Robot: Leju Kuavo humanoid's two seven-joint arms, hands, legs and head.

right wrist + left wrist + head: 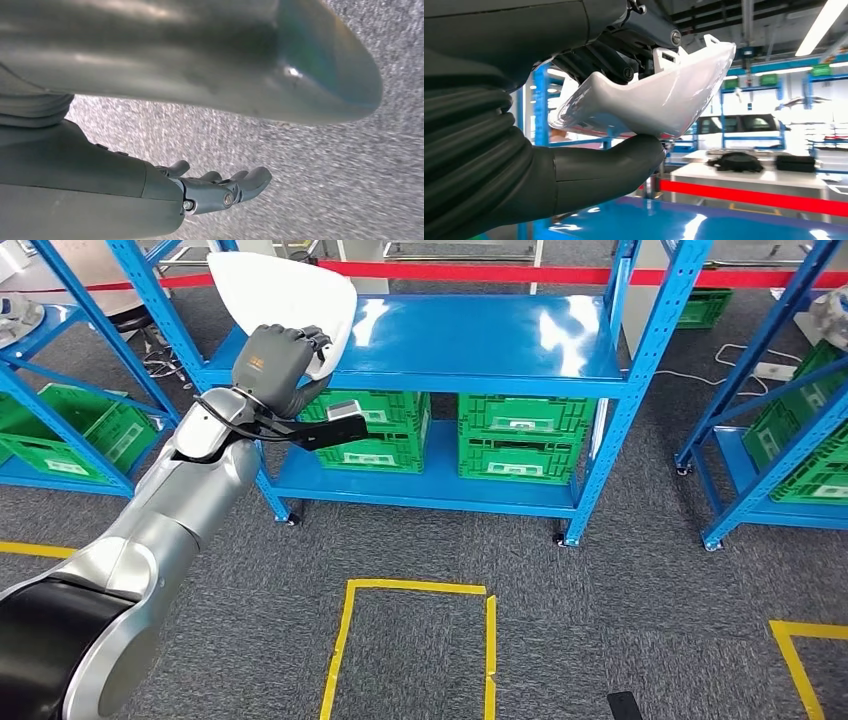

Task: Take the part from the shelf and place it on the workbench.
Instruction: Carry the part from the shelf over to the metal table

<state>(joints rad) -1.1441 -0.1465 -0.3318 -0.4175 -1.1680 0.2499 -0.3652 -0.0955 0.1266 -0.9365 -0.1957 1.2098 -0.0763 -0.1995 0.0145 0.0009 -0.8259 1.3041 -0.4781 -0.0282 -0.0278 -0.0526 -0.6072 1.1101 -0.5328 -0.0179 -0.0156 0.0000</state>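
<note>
A glossy white curved part hangs above the left end of the blue shelf's top board. My left hand grips its near edge, arm stretched forward. Up close in the left wrist view, the white part is pinched between the thick thumb underneath and the dark fingers on top, lifted off the blue board. My right hand hangs over grey carpet, fingers loosely extended, holding nothing.
Green crates fill the shelf's lower level. More blue racks with green crates stand at the left and right. Yellow tape marks a rectangle on the grey carpet. A red barrier tape runs behind the shelf.
</note>
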